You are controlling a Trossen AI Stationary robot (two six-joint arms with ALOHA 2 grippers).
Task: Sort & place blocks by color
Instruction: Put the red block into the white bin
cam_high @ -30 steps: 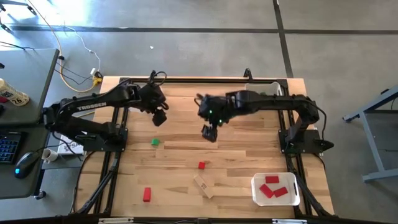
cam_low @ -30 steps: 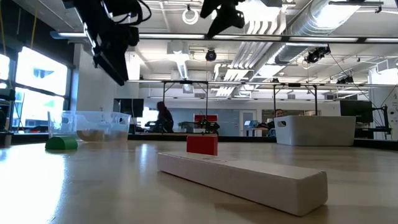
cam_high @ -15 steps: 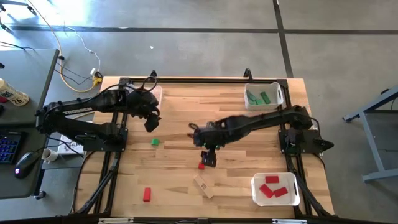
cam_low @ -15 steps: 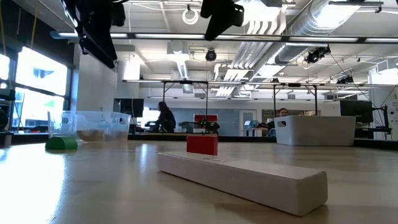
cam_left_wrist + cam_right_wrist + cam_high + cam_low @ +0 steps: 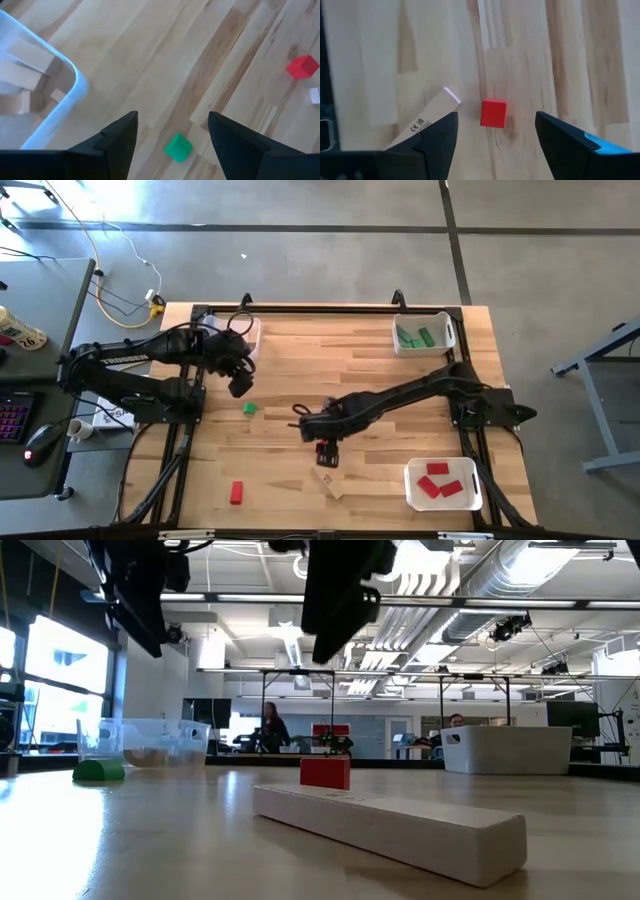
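Loose blocks lie flat on the wooden table [image 5: 400, 395]: a green block [image 5: 249, 408], a red block [image 5: 236, 493] near the front, a tan bar [image 5: 328, 480] and a small red cube [image 5: 493, 113] beside the bar's end. My right gripper [image 5: 326, 454] hangs open above the red cube, which shows between its fingers in the right wrist view and is covered by it in the high view. My left gripper [image 5: 240, 387] hangs open in the air at the far left, just beyond the green block [image 5: 178, 147].
A clear bin [image 5: 245, 332] with tan blocks stands at the far left. At the far right a bin [image 5: 423, 335] holds green blocks, and one at the near right [image 5: 443, 483] holds red blocks. Bare table lies between them.
My right gripper has swung from the table's middle toward the near edge and come down, and now hangs over the red cube, still open. My left gripper has drawn back a little toward the table's left edge. No block has moved.
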